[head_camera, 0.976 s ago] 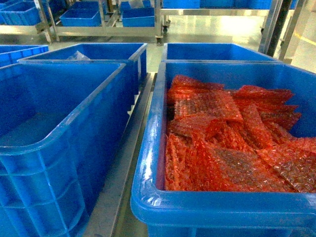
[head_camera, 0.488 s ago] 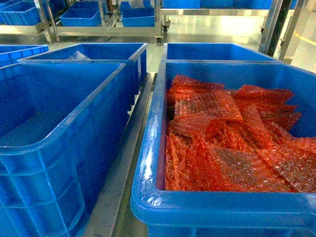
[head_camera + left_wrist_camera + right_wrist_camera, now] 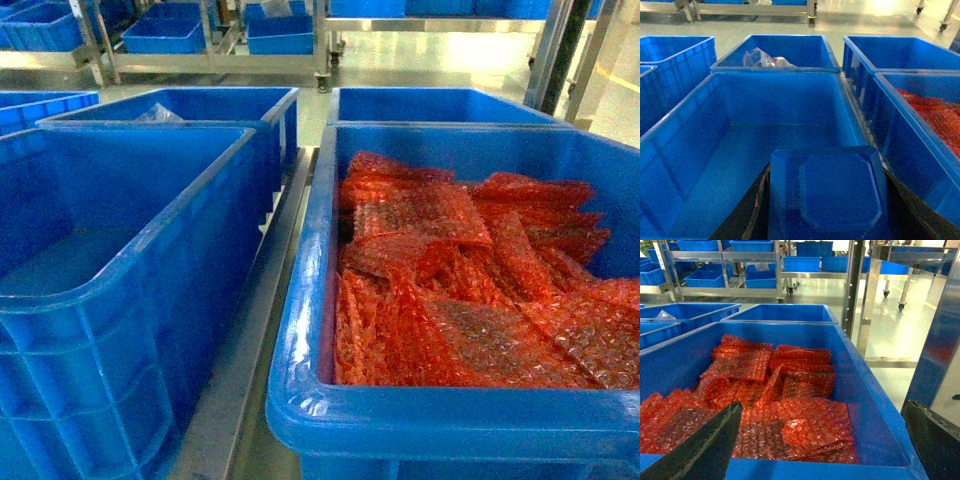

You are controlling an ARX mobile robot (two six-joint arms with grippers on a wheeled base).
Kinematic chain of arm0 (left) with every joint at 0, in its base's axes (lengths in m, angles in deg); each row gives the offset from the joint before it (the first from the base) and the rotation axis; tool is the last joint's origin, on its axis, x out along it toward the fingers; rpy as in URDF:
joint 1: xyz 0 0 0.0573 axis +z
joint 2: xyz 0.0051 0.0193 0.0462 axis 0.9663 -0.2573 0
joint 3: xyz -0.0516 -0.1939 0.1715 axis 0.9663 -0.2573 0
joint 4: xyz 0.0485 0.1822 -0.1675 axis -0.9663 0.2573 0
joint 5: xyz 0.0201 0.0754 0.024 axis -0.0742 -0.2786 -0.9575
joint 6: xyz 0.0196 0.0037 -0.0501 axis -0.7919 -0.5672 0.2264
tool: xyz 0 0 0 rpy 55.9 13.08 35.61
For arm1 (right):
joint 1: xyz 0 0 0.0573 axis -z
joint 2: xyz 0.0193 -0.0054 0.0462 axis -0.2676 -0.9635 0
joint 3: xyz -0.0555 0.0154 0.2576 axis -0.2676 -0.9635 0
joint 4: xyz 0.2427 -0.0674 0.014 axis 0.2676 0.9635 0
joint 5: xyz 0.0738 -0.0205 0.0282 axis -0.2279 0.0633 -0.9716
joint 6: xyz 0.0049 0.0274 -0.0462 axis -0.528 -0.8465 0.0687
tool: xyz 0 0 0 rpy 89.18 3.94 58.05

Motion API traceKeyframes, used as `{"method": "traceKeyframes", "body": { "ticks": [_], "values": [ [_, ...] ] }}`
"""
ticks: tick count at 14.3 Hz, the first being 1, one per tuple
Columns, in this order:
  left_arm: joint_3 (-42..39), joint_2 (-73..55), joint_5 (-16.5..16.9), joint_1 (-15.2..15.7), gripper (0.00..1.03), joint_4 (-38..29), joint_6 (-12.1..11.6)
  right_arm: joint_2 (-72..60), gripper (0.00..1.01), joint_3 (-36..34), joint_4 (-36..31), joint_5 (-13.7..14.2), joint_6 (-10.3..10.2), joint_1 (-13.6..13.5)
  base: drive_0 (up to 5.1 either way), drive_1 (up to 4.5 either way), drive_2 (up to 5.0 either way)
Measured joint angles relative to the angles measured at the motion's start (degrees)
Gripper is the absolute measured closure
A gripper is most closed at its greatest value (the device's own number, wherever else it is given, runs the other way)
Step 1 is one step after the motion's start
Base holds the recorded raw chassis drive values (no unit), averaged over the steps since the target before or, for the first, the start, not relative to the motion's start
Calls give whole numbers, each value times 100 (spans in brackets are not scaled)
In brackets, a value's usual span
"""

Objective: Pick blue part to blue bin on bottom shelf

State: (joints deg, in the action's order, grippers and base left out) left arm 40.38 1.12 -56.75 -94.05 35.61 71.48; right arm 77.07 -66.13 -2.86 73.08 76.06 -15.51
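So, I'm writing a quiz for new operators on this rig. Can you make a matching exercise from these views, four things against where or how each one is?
Things:
1. blue part
2. red bubble-wrap bags
3. clear plastic bag
4. right pincer

Place or state:
A. lying in the far left bin
B. between the fingers of the left pincer
C. open, holding nothing
D. piled in the near right bin

Pairs: 1-B, 2-D, 3-A, 4-C
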Motion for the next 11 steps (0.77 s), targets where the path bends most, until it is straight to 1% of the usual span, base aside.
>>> {"method": "traceKeyframes", "body": {
  "ticks": [1, 2, 3, 4, 5, 6, 8, 11],
  "values": [
    [0, -350, 247, 278, 59, -389, 13, 0, 3, 0, 4, 0, 0, 0, 0, 0, 0],
    [39, -846, 466, 577, 59, -894, -52, 0, 3, 0, 4, 0, 0, 0, 0, 0, 0],
    [216, -1676, 699, 977, 59, -1528, -122, 0, 3, 0, 2, 0, 0, 0, 0, 0, 0],
    [527, -2505, 809, 1285, 59, -1958, -201, 0, 3, 0, 4, 0, 0, 0, 0, 0, 0],
    [793, -2994, 852, 1355, 59, -2072, -251, 0, 3, 0, 4, 0, 0, 0, 0, 0, 0],
    [857, -3071, 894, 1351, 59, -2057, -267, 0, 3, 0, 4, 0, 0, 0, 0, 0, 0],
    [927, -3040, 949, 1309, 59, -2065, -293, 0, 3, 0, 4, 0, 0, 0, 0, 0, 0],
    [931, -3032, 929, 1305, 59, -2098, -297, 0, 3, 0, 2, 0, 0, 0, 0, 0, 0]
  ]
}}
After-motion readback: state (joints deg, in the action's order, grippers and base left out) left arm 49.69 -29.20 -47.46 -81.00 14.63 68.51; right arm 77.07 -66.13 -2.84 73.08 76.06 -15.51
